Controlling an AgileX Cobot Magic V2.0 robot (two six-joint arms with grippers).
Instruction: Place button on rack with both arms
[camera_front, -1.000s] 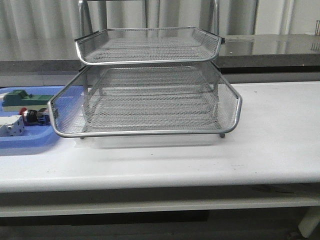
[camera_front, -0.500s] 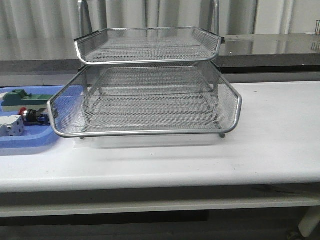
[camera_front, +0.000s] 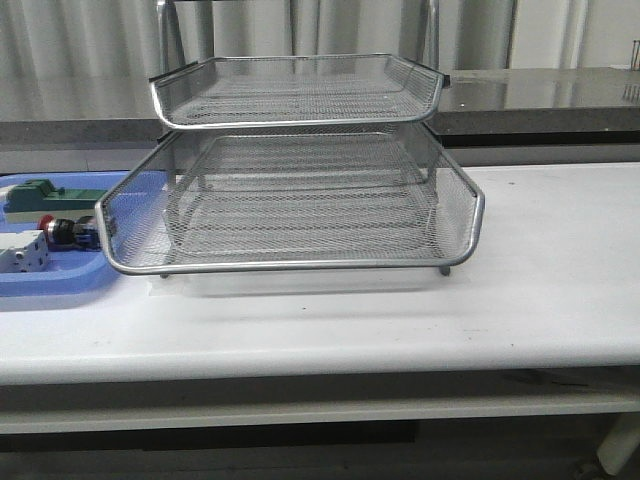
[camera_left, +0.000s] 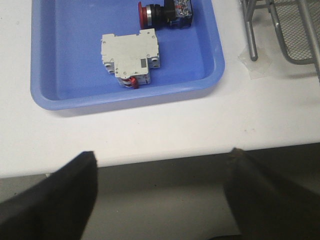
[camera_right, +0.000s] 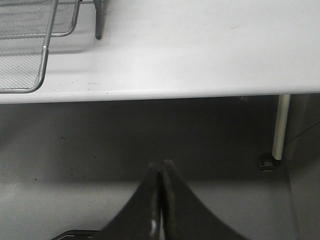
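Note:
The button (camera_left: 165, 14), with a red head and dark body, lies on its side in the blue tray (camera_left: 55, 95); from the front it shows at the far left (camera_front: 66, 232). The silver wire-mesh rack (camera_front: 300, 190) stands mid-table. My left gripper (camera_left: 160, 155) is open, its black fingers wide apart and empty, held off the table's front edge below the tray. My right gripper (camera_right: 161, 165) is shut with nothing in it, hanging in front of the table edge, right of the rack's corner (camera_right: 30, 45). Neither arm shows in the front view.
A white boxy part (camera_left: 131, 59) lies in the blue tray near the button, and a green block part (camera_front: 45, 195) sits at the tray's back. A rack leg (camera_left: 250, 35) stands just right of the tray. A table leg (camera_right: 280, 125) is below right.
The contents at the left end of the blue tray do not shift across the front views; the rack stays put.

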